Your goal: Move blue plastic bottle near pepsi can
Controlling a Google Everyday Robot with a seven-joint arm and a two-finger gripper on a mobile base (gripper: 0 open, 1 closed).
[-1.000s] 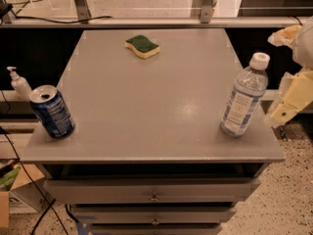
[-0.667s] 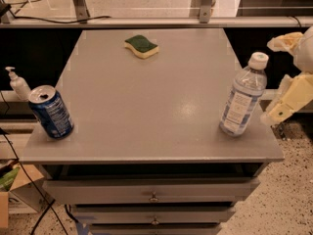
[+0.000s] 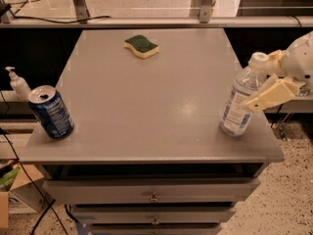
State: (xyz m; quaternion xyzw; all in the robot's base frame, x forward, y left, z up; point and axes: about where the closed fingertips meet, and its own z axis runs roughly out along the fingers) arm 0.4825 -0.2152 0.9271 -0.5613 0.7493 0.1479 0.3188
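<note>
The blue plastic bottle (image 3: 239,104) stands upright near the table's right front corner, clear with a white cap and pale label. The pepsi can (image 3: 51,112) stands at the left front edge of the grey table (image 3: 146,111), far from the bottle, its top opened. My gripper (image 3: 266,77) reaches in from the right at the bottle's upper half. Its cream fingers are spread open, the near finger (image 3: 271,94) crossing in front of the bottle's shoulder and the far one by the cap. It holds nothing.
A green and yellow sponge (image 3: 141,46) lies at the back middle of the table. A small white pump dispenser (image 3: 18,83) stands off the table's left side. Drawers (image 3: 154,192) sit below the top; a cardboard box (image 3: 10,192) is on the floor at left.
My gripper has moved left towards the bottle, and its fingers now reach the bottle's upper part. The bottle and can have not moved.
</note>
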